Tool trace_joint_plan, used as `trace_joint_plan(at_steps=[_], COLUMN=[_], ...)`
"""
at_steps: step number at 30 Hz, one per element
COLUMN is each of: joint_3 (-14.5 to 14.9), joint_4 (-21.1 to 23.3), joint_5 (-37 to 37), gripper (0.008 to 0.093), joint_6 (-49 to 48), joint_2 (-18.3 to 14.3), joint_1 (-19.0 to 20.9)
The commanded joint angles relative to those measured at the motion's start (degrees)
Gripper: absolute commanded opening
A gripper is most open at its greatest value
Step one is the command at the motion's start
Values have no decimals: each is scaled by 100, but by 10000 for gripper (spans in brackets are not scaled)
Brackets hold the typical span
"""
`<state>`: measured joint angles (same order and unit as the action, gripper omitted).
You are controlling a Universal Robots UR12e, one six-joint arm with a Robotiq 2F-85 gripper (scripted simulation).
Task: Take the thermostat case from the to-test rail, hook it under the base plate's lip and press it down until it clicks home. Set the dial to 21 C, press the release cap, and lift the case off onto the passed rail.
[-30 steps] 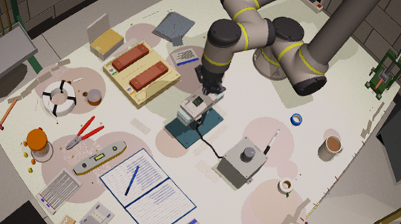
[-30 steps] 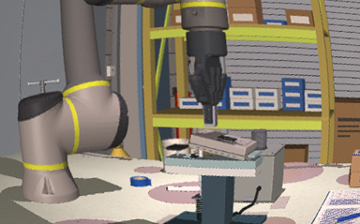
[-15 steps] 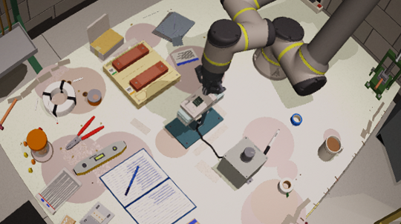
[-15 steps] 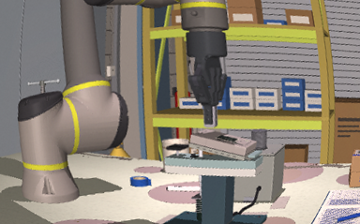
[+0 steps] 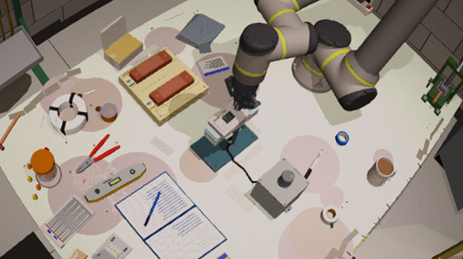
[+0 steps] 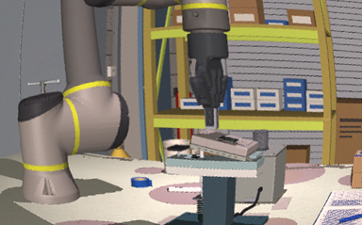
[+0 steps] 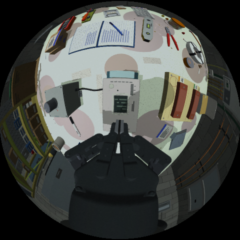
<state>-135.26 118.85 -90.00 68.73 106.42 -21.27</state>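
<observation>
The thermostat case [image 5: 229,121] [image 6: 224,146] [image 7: 120,103] lies tilted on the base plate [image 6: 214,166], its arm-side end raised. The base plate sits on a pedestal with a dark teal foot [image 5: 223,146]. The case is pale grey with a dark display window. The two red-brown rails [image 5: 161,76] [image 7: 186,100] on a tan board stand empty to the left. My gripper [image 5: 244,103] [image 6: 209,118] [image 7: 119,123] points straight down at the raised end of the case. Its fingers are closed together and hold nothing.
An open notebook [image 5: 170,221] with a blue pen lies near the front edge. A grey box with a knob [image 5: 279,186] is wired to the pedestal. A mug [image 5: 382,171], a blue tape roll [image 5: 342,137], red pliers [image 5: 98,154] and a level [image 5: 115,182] lie around.
</observation>
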Motion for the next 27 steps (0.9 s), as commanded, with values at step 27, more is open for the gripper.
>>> trace_joint_plan(at_steps=[27], joint_3=[-27], joint_4=[63], joint_5=[0], gripper=[80], joint_6=[0], joint_2=[-28], joint_1=[0])
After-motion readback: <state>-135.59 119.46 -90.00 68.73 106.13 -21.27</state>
